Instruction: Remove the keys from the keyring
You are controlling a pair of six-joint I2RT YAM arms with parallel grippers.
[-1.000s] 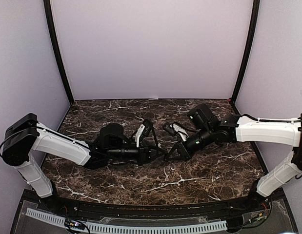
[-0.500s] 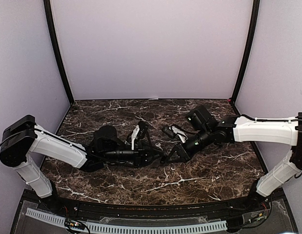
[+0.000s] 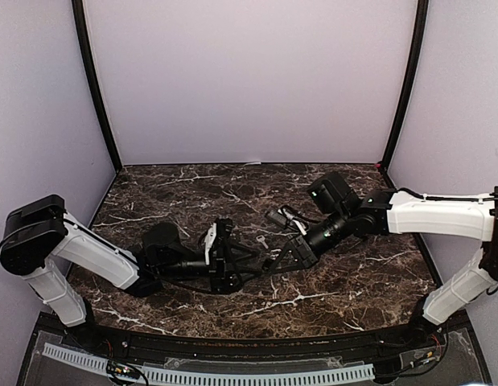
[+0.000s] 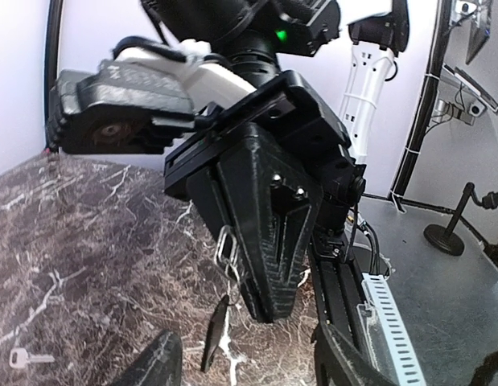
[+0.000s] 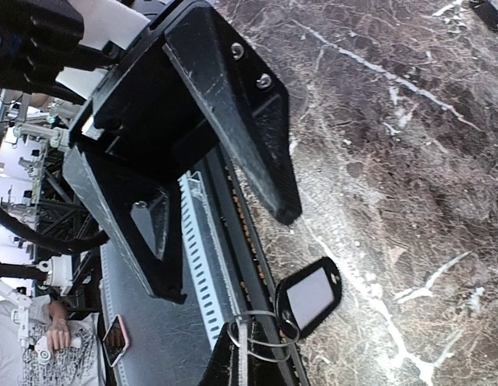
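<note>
silvery thin wire makes up the keyring (image 5: 265, 336) - a small loop with a black rectangular fob (image 5: 310, 294) hanging from it. the fob has rounded corners and a pale window on its face; that window looks plain, and no letters can be made out on it. no brand or writing is readable on either arm.

the right gripper (image 5: 239, 354) has its fingertips pinched together on the ring wire, so the ring and fob dangle from it. in the left wrist view the fob hangs edge-on below the black wedge of a right finger, off the marble (image 3: 353, 281).

the left gripper (image 5: 230, 253) stands wide, its two black fingers well apart. it faces the ring from close by but does not touch it.

one key (image 3: 262, 240) shows - small, pale and silvery, lying flat on the dark veined marble. in the top view it rests just beyond the spot where the two grippers meet, apart from both and apart from the ring. whether any key hangs on the ring itself cannot be told.

a green light (image 3: 323, 235) glows on the right arm near its wrist.
</note>
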